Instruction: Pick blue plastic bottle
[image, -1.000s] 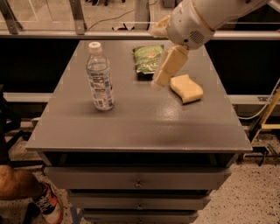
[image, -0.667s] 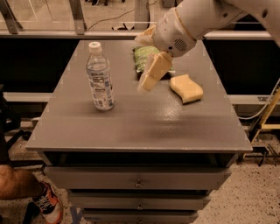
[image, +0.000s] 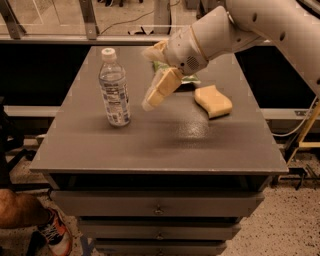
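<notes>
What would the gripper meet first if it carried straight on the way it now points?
Probably the blue plastic bottle: the gripper hangs over the table just right of it, pointing left and slightly down towards it. Depth is unclear, so it could touch the table first.

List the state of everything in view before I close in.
Bottle: upright, capped, untouched on the table.
Gripper: open, empty, in the air right of the bottle.
Bag: lying flat, mostly hidden behind the gripper.
Sponge: lying flat, right side.
Drawers: shut.
</notes>
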